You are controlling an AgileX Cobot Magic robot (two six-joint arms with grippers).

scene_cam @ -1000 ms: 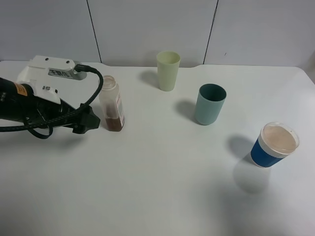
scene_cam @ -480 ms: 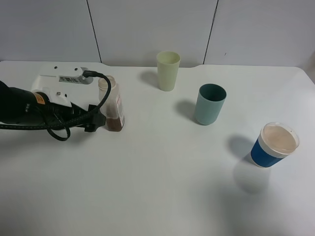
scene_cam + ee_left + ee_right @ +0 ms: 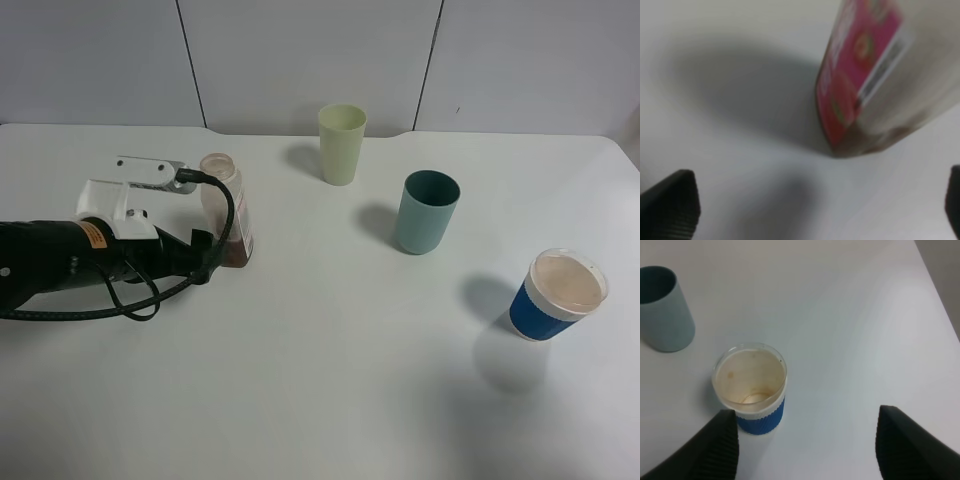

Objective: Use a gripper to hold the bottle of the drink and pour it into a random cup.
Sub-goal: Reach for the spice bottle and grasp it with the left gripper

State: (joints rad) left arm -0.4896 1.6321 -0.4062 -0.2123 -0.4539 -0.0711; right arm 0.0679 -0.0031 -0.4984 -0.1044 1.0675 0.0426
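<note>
High view, left end effector (image 3: 196, 218): you have it low over the left of the desk (image 3: 330, 380), jaws spread wide, gripping nothing, the bottle of the drink (image 3: 228, 200) just ahead of them.
High view, bottle of the drink: upright at the left, brown liquid at its bottom.
High view, cup (image 3: 342, 145): far middle, well apart from the bottle of the drink.
Left wrist view, fingertips (image 3: 670, 205): you see one at each side, the bottle of the drink ahead between them, untouched.
Right wrist view, right end effector (image 3: 805, 450): wide open, empty, just on the near side of the blue cup (image 3: 752, 390).
</note>
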